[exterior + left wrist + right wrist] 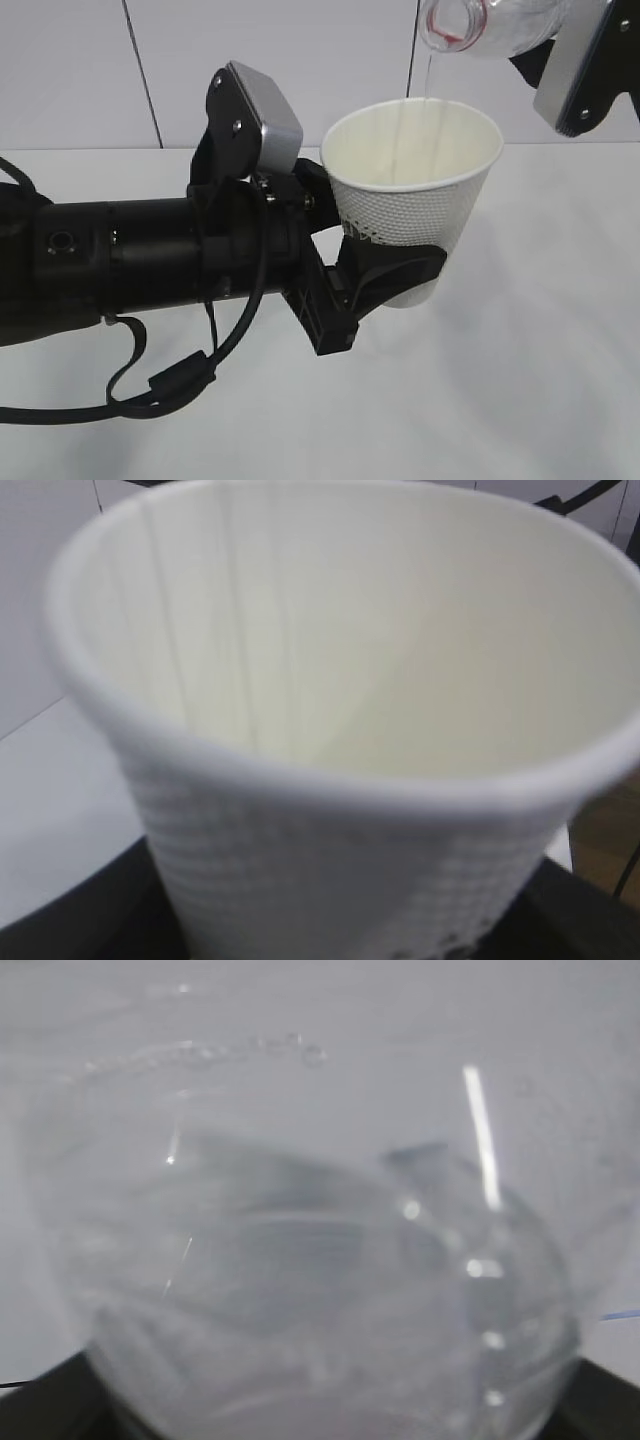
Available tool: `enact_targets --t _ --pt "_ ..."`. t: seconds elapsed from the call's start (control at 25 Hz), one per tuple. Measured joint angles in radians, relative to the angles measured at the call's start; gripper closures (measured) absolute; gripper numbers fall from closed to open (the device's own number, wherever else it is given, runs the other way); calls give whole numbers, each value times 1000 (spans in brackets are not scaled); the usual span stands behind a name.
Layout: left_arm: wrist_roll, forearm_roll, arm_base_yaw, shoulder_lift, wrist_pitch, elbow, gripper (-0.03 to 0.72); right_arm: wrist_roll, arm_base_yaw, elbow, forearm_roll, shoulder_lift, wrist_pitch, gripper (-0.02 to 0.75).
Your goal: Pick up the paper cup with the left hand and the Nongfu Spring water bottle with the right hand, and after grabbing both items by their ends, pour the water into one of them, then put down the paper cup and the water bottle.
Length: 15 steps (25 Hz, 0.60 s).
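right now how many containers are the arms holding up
2. The paper cup sits upright in the left gripper at centre. The tilted water bottle, top right, is in the right gripper, which is mostly out of frame. No others are visible.

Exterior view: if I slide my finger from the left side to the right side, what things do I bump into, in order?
Left arm → grey-silver block on its wrist → left gripper → paper cup → water stream → Nongfu Spring water bottle tipped over it → right arm.
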Motion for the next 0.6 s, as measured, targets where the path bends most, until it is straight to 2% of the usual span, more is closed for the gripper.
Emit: enact_targets --t 0.6 --pt "0 -4 0 0 0 0 172 -3 0 0 0 0 0 218"
